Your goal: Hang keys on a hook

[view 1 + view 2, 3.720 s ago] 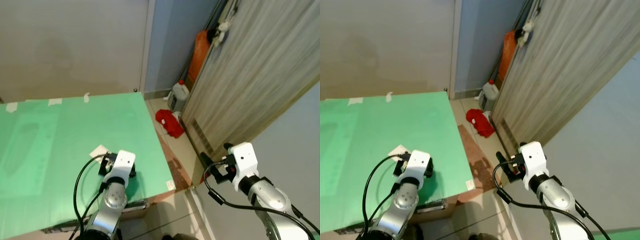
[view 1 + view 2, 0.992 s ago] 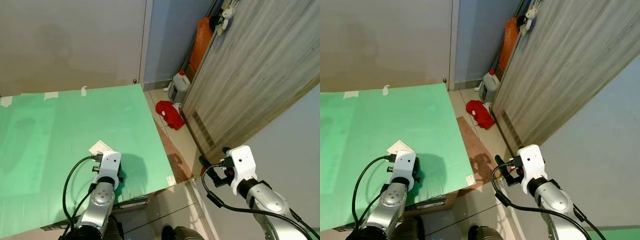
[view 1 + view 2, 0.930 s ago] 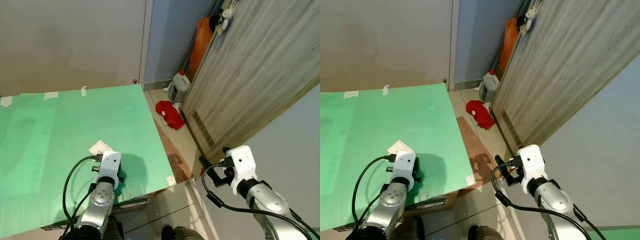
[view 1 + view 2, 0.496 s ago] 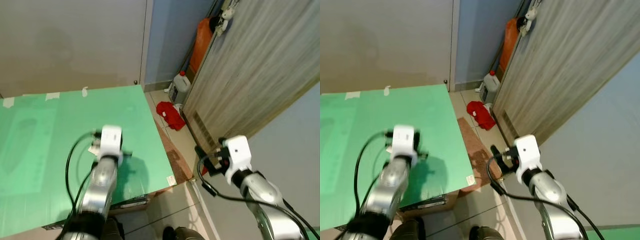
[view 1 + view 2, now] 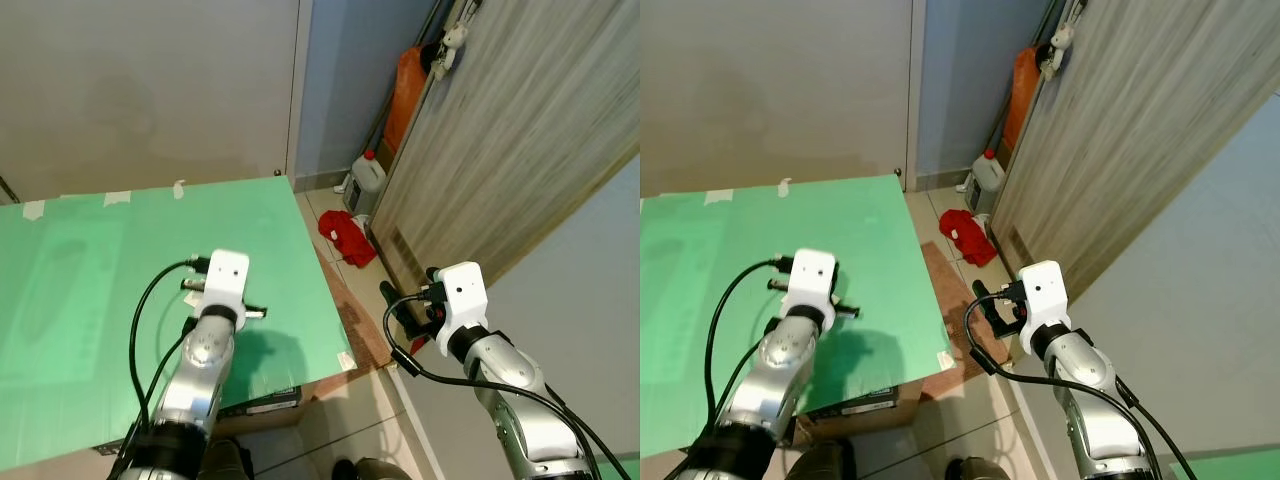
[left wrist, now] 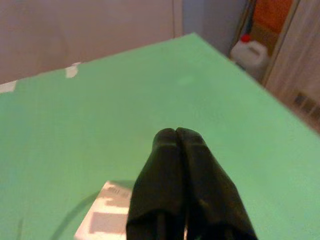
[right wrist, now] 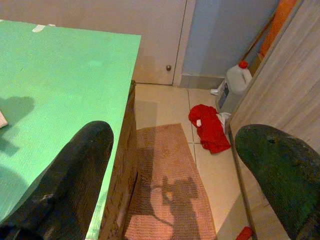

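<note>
Above the green table (image 5: 100, 260), well clear of its top: left gripper (image 6: 176, 132), black fingers pressed flat together, nothing seen sticking out between them. Has come up within the last second from low by the near edge of the table to a raised pose further over the green. Just under and behind the fingertips, a white card (image 6: 107, 217) lying flat on the table. Off the table's corner, over the floor: right gripper (image 7: 175, 135), fingers spread wide and holding nothing. Has also lifted and pushed a little forward. Beyond its fingertips, a brown rug (image 7: 165, 190), then a red cloth (image 7: 210, 127) on the tiles, and further on a white jug (image 7: 235, 85) by the wall. Off to its right, a tall wooden door (image 5: 520, 140) with a small toy (image 5: 455, 40) hanging near its top edge. No keys to be made out anywhere, neither on the table near the left gripper nor in either grip; cannot tell whether something thin sits hidden between the closed left fingers. No hook plainly visible either; possibly up by the toy, too small to say. Judging by both arms rising together: looks like a shift from rest to work, with the hanging itself not yet begun. Next likely need: find the keys and the hook before any reach.
</note>
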Controlling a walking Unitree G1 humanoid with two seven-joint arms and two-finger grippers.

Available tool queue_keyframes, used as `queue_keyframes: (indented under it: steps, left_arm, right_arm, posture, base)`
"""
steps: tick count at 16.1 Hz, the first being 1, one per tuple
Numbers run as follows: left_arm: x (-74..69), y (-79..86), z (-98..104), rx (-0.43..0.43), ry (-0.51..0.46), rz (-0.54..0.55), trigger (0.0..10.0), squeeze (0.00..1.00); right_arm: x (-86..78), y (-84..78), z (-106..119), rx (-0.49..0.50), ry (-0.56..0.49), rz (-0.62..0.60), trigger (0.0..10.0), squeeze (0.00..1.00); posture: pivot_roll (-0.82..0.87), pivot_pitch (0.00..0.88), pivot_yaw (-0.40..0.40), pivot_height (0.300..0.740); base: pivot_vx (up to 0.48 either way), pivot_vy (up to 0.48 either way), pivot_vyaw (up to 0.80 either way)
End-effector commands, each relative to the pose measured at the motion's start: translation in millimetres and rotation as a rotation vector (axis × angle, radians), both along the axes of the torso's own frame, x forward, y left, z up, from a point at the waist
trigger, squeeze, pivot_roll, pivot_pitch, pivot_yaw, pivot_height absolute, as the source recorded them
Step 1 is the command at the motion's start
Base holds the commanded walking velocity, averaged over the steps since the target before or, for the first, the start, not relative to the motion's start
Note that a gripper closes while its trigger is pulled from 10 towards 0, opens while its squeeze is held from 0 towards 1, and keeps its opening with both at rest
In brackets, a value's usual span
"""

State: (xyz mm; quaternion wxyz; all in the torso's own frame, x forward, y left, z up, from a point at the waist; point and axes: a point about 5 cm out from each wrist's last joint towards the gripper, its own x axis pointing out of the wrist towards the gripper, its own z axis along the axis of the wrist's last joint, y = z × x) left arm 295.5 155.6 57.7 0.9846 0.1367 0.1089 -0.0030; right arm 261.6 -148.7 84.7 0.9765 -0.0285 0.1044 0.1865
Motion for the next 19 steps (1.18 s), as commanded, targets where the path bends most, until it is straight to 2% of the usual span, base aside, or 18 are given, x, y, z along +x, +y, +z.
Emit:
queue_keyframes:
  steps: [1,7,9,16,17,18,19]
  left_arm:
    - [-7.4,-2.5,-10.9,0.030,0.038,0.001,10.0,1.00]
    - [-19.4,-8.3,-32.3,0.098,0.093,0.005,10.0,1.00]
    - [-22.0,-9.2,-40.4,0.081,0.121,0.011,10.0,1.00]
    - [-22.5,-4.8,-45.2,0.092,0.127,0.027,10.0,1.00]
    - [-22.6,-3.9,-45.9,0.094,0.126,0.030,10.0,1.00]
    - [-23.0,3.2,-48.2,0.121,0.125,0.050,10.0,1.00]
    - [-23.6,6.0,-49.7,0.127,0.127,0.055,10.0,1.00]
  right_arm:
    - [-3.1,-5.2,-2.8,-0.010,0.008,-0.008,10.0,0.00]
    - [-12.2,-14.3,-4.8,-0.030,0.023,-0.015,10.0,0.00]
    - [-15.8,-19.0,-4.5,-0.041,0.028,-0.021,10.0,0.00]
    - [-19.9,-25.0,-2.4,-0.032,0.042,-0.016,10.0,0.00]
    - [-21.9,-24.9,-2.1,-0.029,0.047,0.005,10.0,0.00]
    - [-32.3,-24.7,-8.0,-0.033,0.103,0.092,10.0,0.00]
    - [-37.2,-23.9,-10.9,-0.034,0.130,0.128,10.0,0.00]
  posture:
    - [-0.05,0.103,-0.119,0.740]
    - [-0.08,0.124,-0.127,0.740]
    - [-0.09,0.133,-0.128,0.740]
    - [-0.10,0.137,-0.131,0.740]
    - [-0.10,0.136,-0.132,0.740]
    - [-0.10,0.132,-0.134,0.740]
    - [-0.10,0.131,-0.137,0.740]
  base:
    - [0.000,0.000,0.00]
    - [0.000,0.000,0.00]
    - [0.000,0.000,0.00]
    - [0.000,0.000,0.00]
    - [0.000,0.000,0.00]
    - [0.000,0.000,0.00]
    - [0.000,0.000,0.00]
